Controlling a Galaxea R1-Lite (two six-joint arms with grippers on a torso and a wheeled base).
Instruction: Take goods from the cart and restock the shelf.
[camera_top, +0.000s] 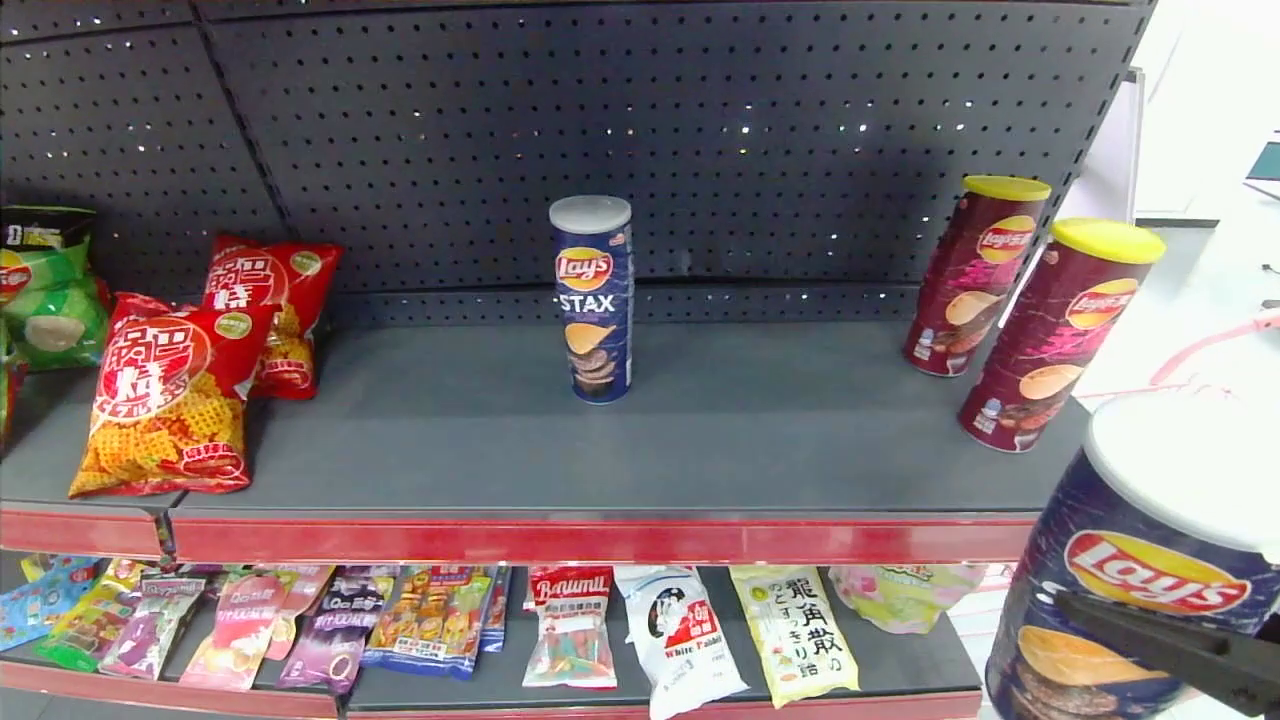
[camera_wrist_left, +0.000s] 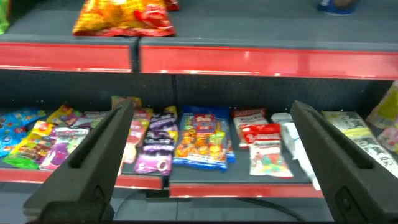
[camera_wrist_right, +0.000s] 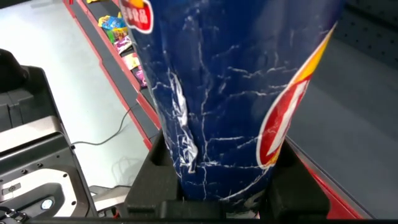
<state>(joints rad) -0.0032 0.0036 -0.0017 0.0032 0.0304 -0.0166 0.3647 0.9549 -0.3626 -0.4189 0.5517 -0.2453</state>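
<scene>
At the right front corner of the upper shelf, right claw clamping a blue chip can, holding it just off the shelf edge; left claw hanging wide open, gripping nothing, facing the lower shelf and its snack bags; second blue can standing mid-shelf.

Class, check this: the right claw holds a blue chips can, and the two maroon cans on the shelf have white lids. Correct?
One error: the head view shows the two maroon cans on the shelf have yellow lids, not white. The right claw does hold a blue chips can.
</scene>
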